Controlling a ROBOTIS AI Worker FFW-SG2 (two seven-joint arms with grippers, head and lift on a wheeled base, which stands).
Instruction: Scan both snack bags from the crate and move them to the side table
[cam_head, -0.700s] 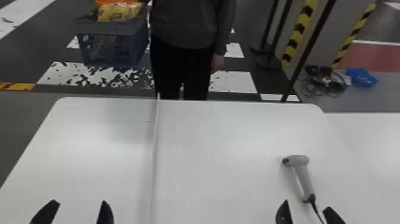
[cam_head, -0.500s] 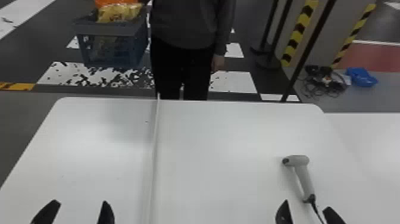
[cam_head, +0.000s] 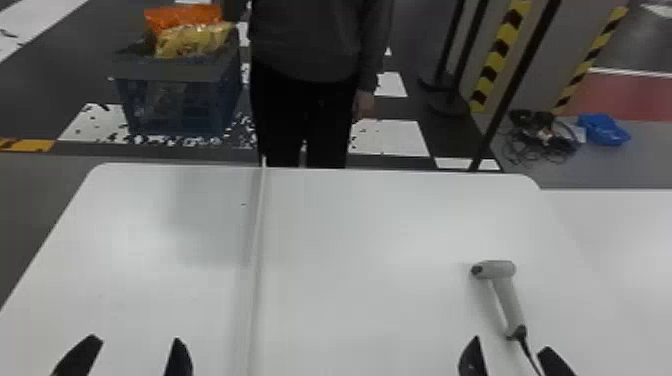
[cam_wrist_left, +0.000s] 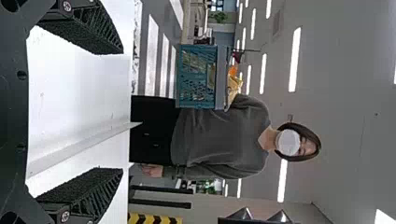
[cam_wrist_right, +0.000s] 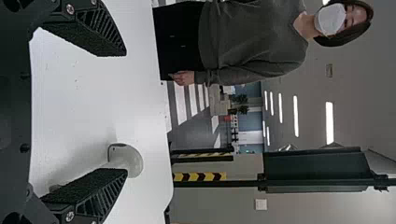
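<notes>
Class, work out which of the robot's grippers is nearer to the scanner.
Right. The right gripper is just short of the scanner; the left gripper is far to its left.

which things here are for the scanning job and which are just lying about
For the job:
- orange snack bag and yellow snack bag, atop the crate
- handheld scanner, on the white table
- white surface at the right, probably the side table

Just lying about:
- blue item, on the floor
- tangle of cables, beside it
</notes>
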